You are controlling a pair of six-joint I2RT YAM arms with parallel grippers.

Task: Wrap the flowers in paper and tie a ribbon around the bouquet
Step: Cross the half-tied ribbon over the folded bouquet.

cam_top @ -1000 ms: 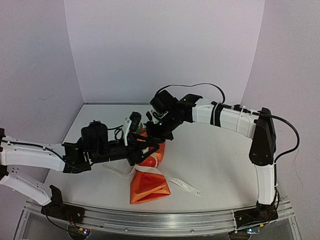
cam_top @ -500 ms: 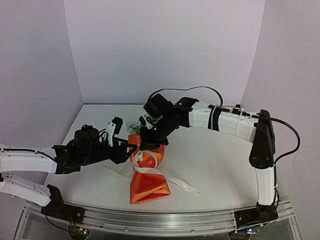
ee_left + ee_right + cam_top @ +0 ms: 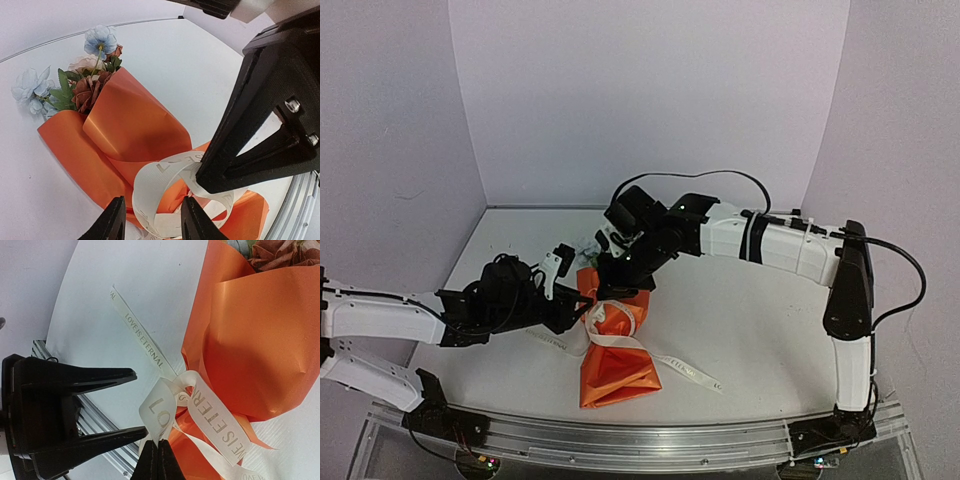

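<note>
Bouquet [image 3: 615, 345] lying flat on surface [image 3: 750, 320], blooms [image 3: 87, 87] at far end, long axis near-to-far. Ribbon [image 3: 150, 192] looped at waist, loop pinched in clenched right fingers [image 3: 159, 464]; left fingers [image 3: 576, 308] parted, straddling same loop from the left, unclosed.

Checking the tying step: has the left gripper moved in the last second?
Yes. The left gripper has pulled back leftward, away from the bouquet, whose base has stayed put.

Overhead view looks down from behind; both wrist views sit close, sharing the bouquet [image 3: 130, 130].
</note>
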